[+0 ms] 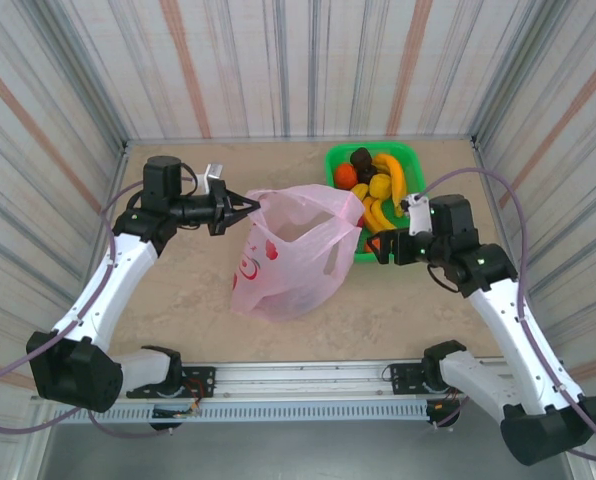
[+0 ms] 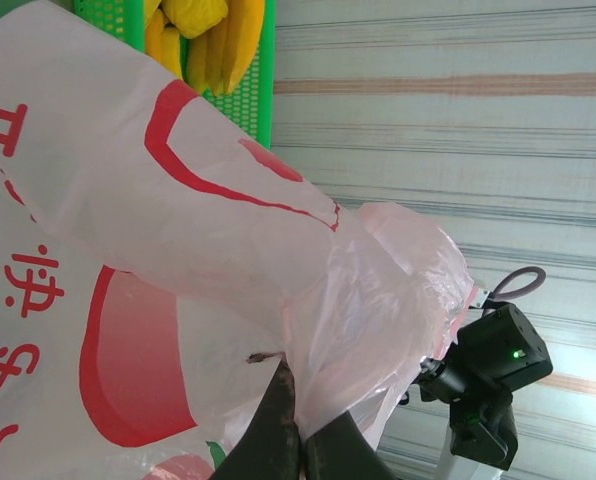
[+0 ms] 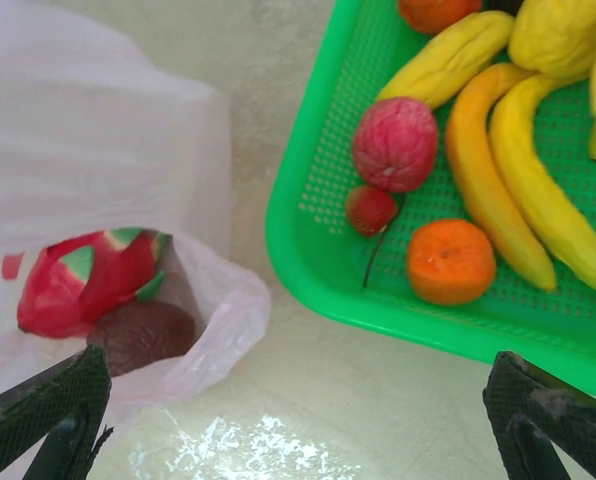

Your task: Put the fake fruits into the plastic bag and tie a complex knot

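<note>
**Top view.** Left claw [image 1: 240, 210] is closed on the rim of the plastic bag [image 1: 290, 262]. The bag stands open on the table [image 1: 178, 290], straight ahead of the claw's tips. Right claw [image 1: 378, 247] sits over the near edge of the green tray [image 1: 410, 152], and I cannot tell its opening from here. Fake fruits [image 1: 380, 186] are heaped in the tray just beyond it.

**Left wrist.** Fingers [image 2: 278, 420] are pressed together with pink bag [image 2: 178, 240] film pinched between them. Bananas [image 2: 218, 40] lie far ahead of the tips.

**Right wrist.** Right claw [image 3: 296, 400] has its fingers spread wide and holds nothing. Ahead and to one side, the bag [image 3: 98, 150] mouth holds a dragon fruit [image 3: 88, 280] and a dark purple piece [image 3: 143, 335]. Ahead and to the other side, the tray [image 3: 308, 250] holds an orange [image 3: 450, 260], a small red fruit [image 3: 370, 208] and bananas [image 3: 498, 190].
</note>
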Robot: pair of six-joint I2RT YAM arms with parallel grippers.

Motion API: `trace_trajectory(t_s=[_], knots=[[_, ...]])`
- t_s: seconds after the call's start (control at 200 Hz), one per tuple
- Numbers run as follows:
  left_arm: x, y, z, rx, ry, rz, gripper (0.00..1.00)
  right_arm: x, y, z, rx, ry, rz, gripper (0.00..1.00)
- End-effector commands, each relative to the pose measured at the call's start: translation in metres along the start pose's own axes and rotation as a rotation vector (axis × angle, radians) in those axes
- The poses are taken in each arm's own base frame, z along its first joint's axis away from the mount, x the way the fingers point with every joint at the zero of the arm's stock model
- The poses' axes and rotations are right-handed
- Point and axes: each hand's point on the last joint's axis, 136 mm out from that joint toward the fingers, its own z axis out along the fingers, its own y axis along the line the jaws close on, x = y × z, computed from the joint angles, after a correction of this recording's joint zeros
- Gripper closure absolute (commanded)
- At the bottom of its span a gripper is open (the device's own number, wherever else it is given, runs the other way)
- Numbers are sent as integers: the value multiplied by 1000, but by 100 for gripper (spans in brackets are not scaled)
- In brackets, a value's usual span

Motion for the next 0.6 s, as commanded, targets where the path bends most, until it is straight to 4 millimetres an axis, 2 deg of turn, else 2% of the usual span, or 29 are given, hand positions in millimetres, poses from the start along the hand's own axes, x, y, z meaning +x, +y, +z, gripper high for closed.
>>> trace_trajectory(t_s=[0.0,0.145,0.17,0.27,0.596], knots=[[3,2,-4,-3,6,13,100,-2,-5,-5,-5,22,36,1],[3,1,-6,-3,2,16,100,-8,-20,1,45,48,93,2],[3,1,-6,-2,1,16,100,-6,-25,10,61,80,109,2],[4,1,-7,-2,0,16,100,-9,-33,23,87,115,133,2],[4,1,-14,-6,-17,12,100,-28,-47,70,104,168,162,3]])
